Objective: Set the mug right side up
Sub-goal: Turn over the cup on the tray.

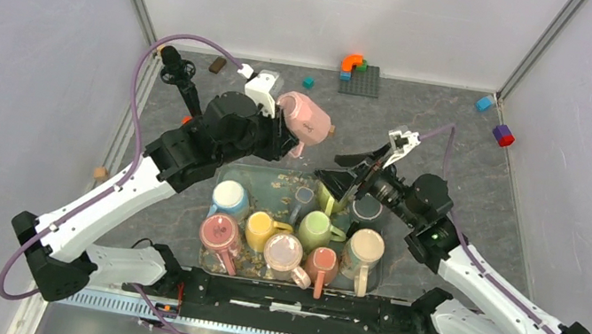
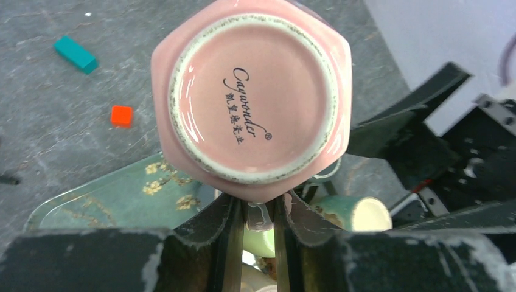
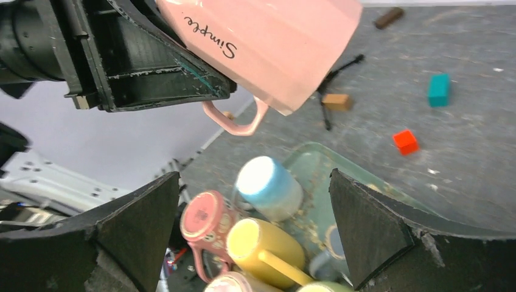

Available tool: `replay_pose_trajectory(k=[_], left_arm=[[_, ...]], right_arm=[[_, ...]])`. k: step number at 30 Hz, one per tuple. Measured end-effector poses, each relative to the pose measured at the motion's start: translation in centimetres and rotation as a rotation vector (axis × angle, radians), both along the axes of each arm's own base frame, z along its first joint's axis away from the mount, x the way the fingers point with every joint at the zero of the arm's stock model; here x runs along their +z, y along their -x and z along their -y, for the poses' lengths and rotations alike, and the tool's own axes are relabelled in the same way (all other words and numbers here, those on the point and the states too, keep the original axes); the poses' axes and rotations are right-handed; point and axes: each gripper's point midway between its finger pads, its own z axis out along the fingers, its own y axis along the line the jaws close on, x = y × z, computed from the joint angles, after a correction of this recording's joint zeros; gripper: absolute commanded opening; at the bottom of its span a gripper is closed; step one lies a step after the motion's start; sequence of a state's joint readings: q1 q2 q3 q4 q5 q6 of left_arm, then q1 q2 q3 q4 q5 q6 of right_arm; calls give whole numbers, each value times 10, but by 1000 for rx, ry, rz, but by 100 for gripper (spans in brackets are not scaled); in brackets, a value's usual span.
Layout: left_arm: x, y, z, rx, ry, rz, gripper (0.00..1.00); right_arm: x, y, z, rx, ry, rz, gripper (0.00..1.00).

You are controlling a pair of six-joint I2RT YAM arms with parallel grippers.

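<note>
The left tool [image 2: 258,210] is clenching the pink mug [image 2: 252,91], its fingers [image 2: 228,234] standing close together on the mug's wall. It is holding the mug in the air, tilted, over the table just behind the tray [image 1: 267,182]. The handle [image 3: 234,121] is hanging downward. The mug's unglazed foot ring is facing the left wrist camera, and the base is showing "Caywonder" in black script with a registered mark. A row of Chinese characters beneath it is too small to read. The side is showing "Simple" in black handwriting. The right tool [image 3: 252,219] is hovering released, jaws spread wide, just right of the mug. It is hanging above the tray's dark grey mug [image 3: 271,185] and yellow-green mug [image 3: 261,243].
</note>
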State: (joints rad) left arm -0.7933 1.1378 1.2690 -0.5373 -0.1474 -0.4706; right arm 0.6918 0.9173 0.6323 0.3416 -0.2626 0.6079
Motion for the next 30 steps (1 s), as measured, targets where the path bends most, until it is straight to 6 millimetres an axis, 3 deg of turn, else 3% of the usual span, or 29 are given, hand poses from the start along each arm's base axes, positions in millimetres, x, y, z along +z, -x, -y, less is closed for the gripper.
replay_pose_trajectory(k=[7,16,30], left_arm=[[25,9,16,-93,82,26,2],[42,16,31,-159,169,35,2],[54,13,35,-161,222,51,2]], right_arm=[[18,14,-17,154,-212,-13,98],[51,23,-28,282,-416,-1,98],[58,20,-23,316,-570,-29,98]])
